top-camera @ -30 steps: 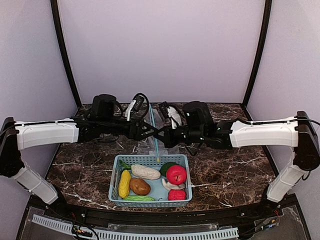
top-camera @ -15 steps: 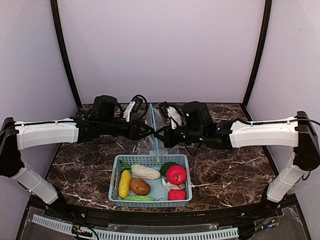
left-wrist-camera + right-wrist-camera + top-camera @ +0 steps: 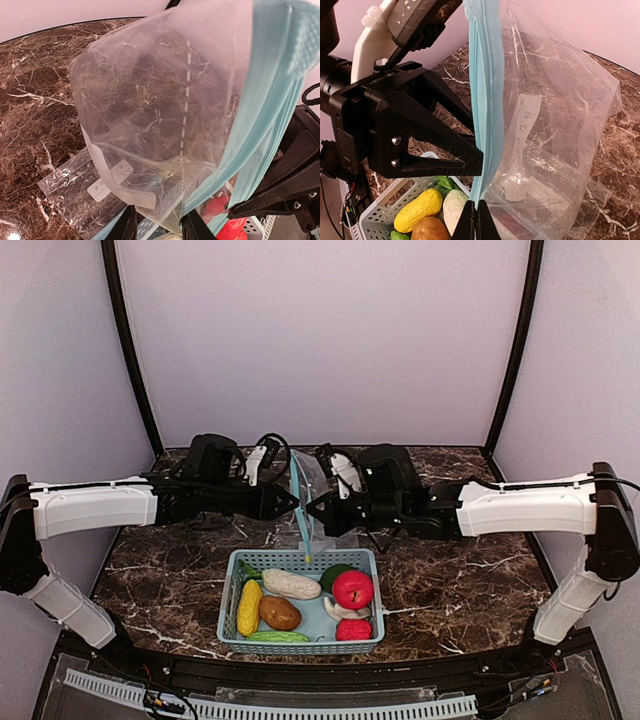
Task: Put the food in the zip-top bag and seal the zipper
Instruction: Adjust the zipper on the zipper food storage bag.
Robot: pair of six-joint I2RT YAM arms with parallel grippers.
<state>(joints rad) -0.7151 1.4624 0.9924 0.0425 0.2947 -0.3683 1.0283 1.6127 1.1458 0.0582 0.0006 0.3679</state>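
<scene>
Meanwhile, my right gripper [image 3: 476,212] was clenched on the teal zipper strip [image 3: 485,100] of the clear zip-top bag [image 3: 555,115], which hung above the marble table [image 3: 450,580] at the far rim of the light blue basket [image 3: 226,600]. My left gripper [image 3: 157,222] faced it from the other side. Its fingers were parted astride the bag, one tip touching the strip. The corn [image 3: 249,607], potato [image 3: 279,613], radish [image 3: 291,584] and apple [image 3: 352,589] lay in the basket.

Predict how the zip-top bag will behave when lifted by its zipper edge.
Probably floppy: the zip-top bag hangs creased and sagging from its blue zipper strip. Likely light, being thin clear film. Possibly slippery, as it looks glossy.
</scene>
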